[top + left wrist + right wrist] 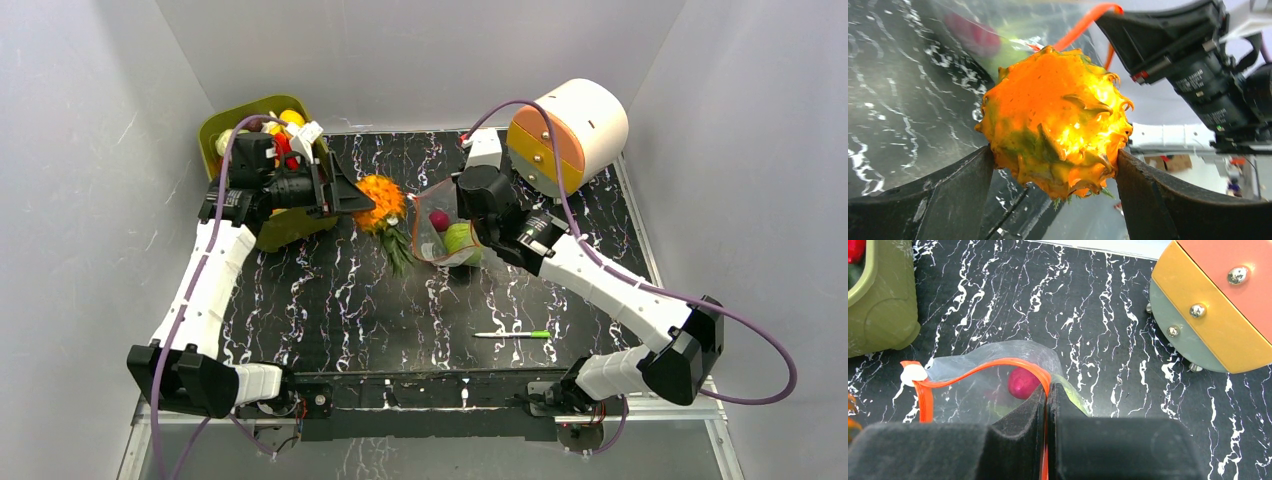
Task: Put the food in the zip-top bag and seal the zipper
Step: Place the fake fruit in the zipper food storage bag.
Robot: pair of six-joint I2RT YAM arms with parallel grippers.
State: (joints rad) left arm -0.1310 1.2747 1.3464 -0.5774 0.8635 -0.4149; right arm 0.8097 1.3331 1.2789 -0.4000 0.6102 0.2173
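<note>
**Pineapple at the bag's mouth, two pieces already in**

Left gripper (1050,170) is clenched on the toy pineapple (1055,117), one finger pressed to each side of the spiky orange body. From above, the leafy green top points down toward the table (330,300), but whether the leaves touch it is hard to tell. The pineapple hangs just beside the open mouth of the bag (973,390), on the side facing the left arm.

Right gripper (1047,400) is pinched tight on the bag's rim. Its two fingers meet on the orange zipper (923,400) strip and hold that edge up so the mouth gapes. The strip curves round in a loop, with its white slider (913,374) sitting at the far corner. The track is plainly not joined.

Inside the bag lie a magenta piece (1023,382) and a green piece (460,240), so loading has begun.

Further out, the olive-green bin (225,125) at the back left holds more toy food (285,125), with red and yellow pieces showing over the rim. A green-and-white pen (515,334) lies on the table near the right arm's base. A round white and orange box (570,130) sits on its side at the back right.

My judgement is that the task is somewhere around the middle. The pineapple has yet to go in, the bin's pieces come after it, and sealing is not yet started.
</note>
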